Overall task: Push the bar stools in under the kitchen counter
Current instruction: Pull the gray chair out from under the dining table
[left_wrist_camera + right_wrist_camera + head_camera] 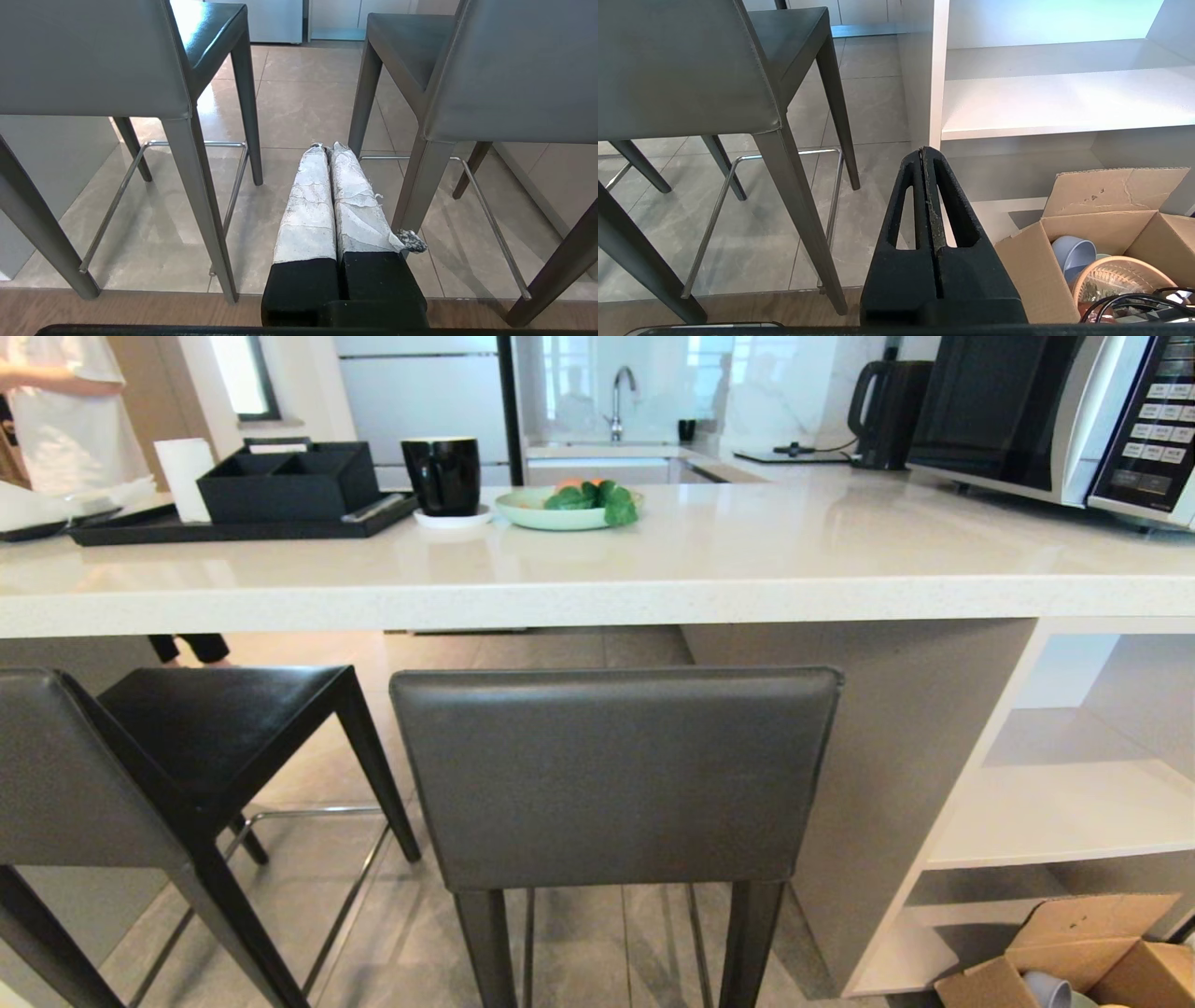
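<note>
From the head view we face the kitchen counter (597,588), its white surface carrying a tray, mug and plate. The right stool (616,775) stands square before us with its backrest outside the edge; the left stool (140,775) is angled, likewise pulled out. Neither arm shows here.

In the left wrist view our left gripper (326,148) hangs low between the two stools, jaws pressed together on nothing.

In the right wrist view our right gripper (923,150), jaws likewise closed and empty, points near the white shelves (1064,102), beside a cardboard box (1101,224). Closed jaws probably suit pushing.
</note>
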### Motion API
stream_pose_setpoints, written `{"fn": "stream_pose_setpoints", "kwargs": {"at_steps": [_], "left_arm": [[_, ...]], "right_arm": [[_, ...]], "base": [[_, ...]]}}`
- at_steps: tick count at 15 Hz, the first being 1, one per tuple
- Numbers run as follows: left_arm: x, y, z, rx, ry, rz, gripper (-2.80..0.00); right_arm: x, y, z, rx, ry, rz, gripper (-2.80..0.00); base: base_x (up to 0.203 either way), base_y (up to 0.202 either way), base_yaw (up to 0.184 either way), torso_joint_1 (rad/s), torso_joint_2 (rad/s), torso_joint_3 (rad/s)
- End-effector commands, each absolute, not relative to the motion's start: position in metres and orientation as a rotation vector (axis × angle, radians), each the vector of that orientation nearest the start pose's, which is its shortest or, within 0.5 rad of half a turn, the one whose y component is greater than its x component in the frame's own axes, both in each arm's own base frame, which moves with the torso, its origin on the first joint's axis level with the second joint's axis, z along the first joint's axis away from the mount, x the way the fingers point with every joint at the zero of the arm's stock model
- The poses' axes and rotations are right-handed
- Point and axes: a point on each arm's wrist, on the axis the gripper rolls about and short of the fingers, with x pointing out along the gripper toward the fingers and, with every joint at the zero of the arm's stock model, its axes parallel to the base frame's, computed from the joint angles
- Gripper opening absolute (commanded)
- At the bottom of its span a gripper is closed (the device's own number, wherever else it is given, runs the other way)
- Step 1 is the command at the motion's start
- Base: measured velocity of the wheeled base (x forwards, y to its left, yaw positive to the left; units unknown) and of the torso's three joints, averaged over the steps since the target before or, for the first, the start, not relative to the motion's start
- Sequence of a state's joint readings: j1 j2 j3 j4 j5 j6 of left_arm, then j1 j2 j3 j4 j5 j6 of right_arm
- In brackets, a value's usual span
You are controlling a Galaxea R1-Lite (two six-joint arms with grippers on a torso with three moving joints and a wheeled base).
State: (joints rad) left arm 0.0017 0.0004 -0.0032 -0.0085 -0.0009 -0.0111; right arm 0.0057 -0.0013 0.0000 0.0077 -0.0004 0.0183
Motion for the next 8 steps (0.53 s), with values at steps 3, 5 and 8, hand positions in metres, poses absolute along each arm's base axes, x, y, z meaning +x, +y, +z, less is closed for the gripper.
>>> {"fn": "stream_pose_setpoints", "kwargs": {"at_steps": [3,5,8], "left_arm": [[-0.0229,0.0,0.0773,-0.014,-0.011,0.001,-2.8],[-0.0229,0.0,0.0773,-0.014,-0.011,0.001,-2.8],[-0.0228,0.0,0.0772,-0.014,-0.012,0.001,0.0]], "right_arm": [[-0.0227,-0.0001,0.0743,0.018,0.009,0.006,-2.8],[-0.0227,-0.0002,0.0743,0.02,0.009,0.005,-2.8],[-0.0227,-0.0002,0.0743,0.02,0.009,0.005,0.0]], "base": [[0.0,0.0,0.0,0.0,0.0,0.0],[0.0,0.0,0.0,0.0,0.0,0.0],[0.0,0.0,0.0,0.0,0.0,0.0]]}}
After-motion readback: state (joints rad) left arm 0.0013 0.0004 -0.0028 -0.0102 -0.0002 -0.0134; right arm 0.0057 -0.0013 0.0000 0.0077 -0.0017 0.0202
